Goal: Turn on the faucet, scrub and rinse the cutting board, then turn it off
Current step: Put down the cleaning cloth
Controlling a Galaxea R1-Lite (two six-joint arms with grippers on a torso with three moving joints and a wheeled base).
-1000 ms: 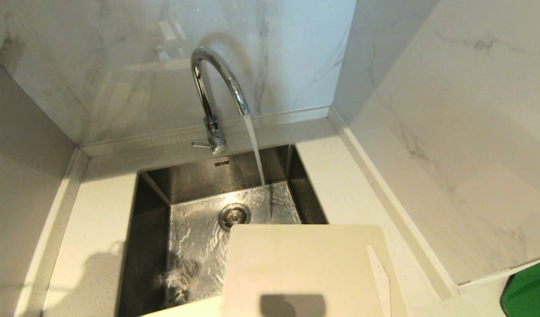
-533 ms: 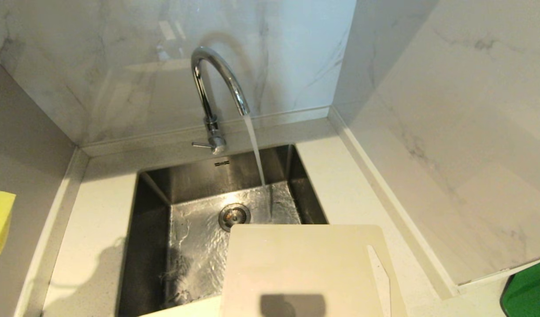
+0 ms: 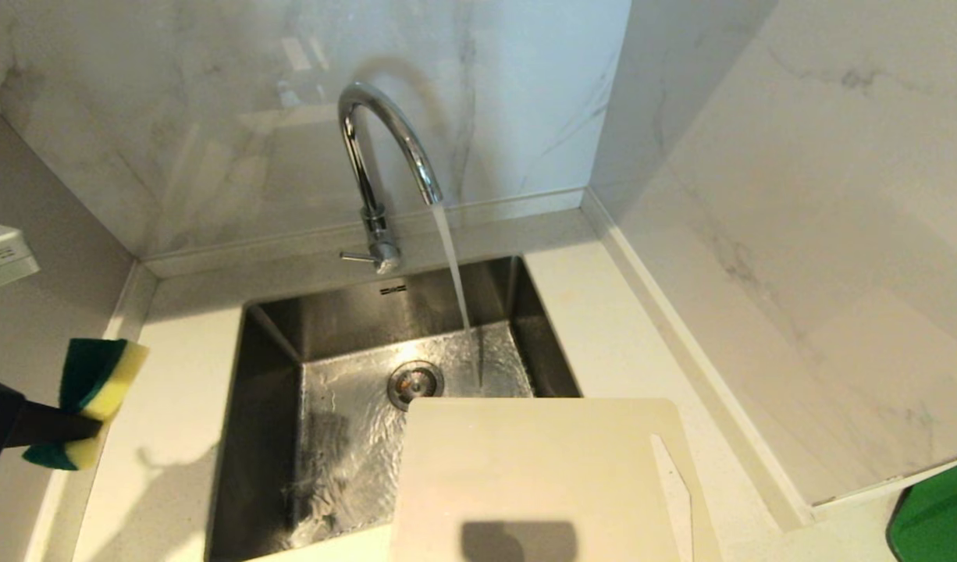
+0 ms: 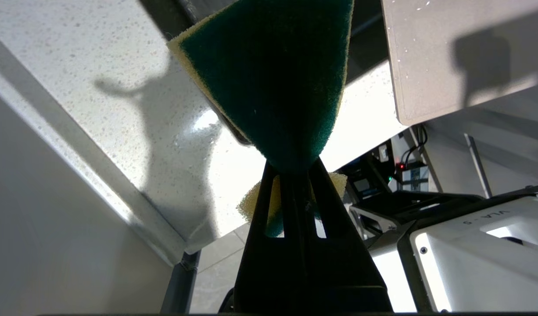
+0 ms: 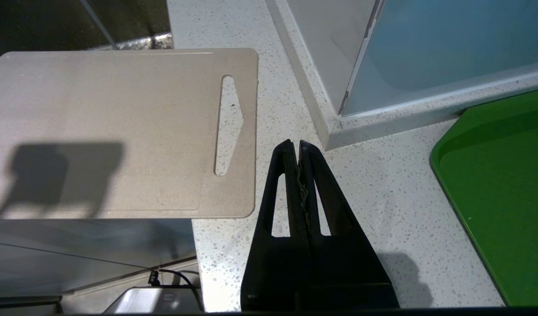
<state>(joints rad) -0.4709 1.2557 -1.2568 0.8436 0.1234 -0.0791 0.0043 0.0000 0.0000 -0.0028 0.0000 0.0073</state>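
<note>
Head view: faucet [image 3: 385, 168] running at twelve o'clock, left end effector [image 3: 88, 425] pinching a sponge [image 3: 96, 382] at nine. Only the right wrist view shows the right end effector [image 5: 295, 147] pressed together beside the cutting board [image 5: 120, 131].

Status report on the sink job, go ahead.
Left gripper shut on sponge, over left counter. Right gripper shut, empty, parked. Faucet running; cutting board unscrubbed, overhanging sink. Nothing in the way.
</note>
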